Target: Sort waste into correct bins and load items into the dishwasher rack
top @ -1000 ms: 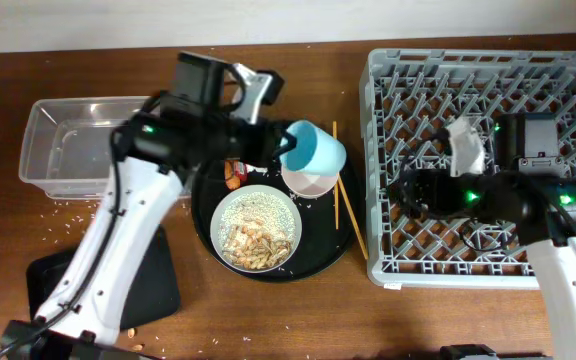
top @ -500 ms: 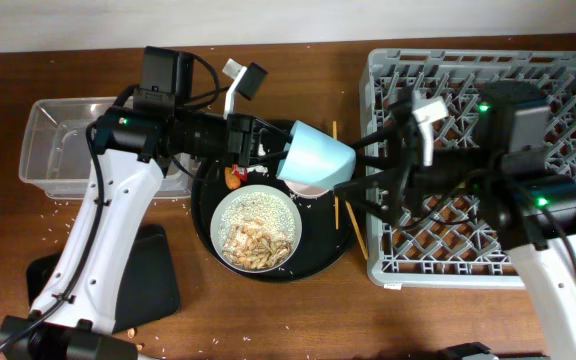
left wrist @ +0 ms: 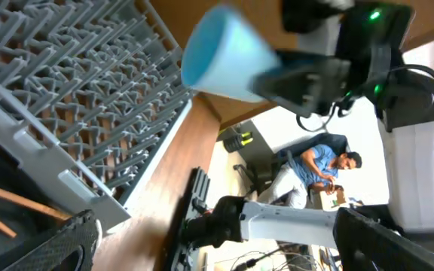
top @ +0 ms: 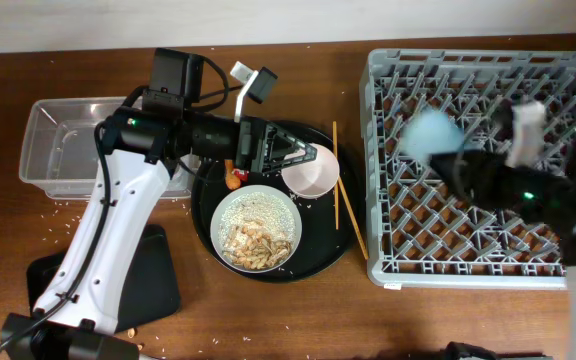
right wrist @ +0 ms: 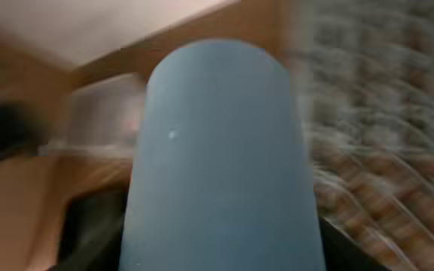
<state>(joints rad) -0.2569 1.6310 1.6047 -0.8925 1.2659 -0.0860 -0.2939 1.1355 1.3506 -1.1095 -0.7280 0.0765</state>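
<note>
My right gripper point(top: 455, 157) is shut on the small light-blue cup point(top: 430, 132) and holds it in the air above the grey dishwasher rack point(top: 468, 250). The cup point(right wrist: 221, 165) fills the blurred right wrist view and hides the fingers. In the left wrist view the cup point(left wrist: 224, 53) hangs over the rack point(left wrist: 74, 83). My left gripper point(top: 306, 150) stands open and empty over the round black tray point(top: 318, 248), just above the pale shallow bowl point(top: 310, 178). A white bowl point(top: 257, 228) holds rice and brownish scraps. Beside it lie an orange sausage piece point(top: 233, 180) and chopsticks point(top: 340, 200).
A clear tub point(top: 68, 145) stands at the left, behind my left arm. A shallow black rectangular tray point(top: 158, 285) lies at the front left. Grains of rice are scattered on the wood around the tub.
The left gripper opened and let go of the cup. The right gripper closed on it and carried it right, from over the round tray to above the rack.
</note>
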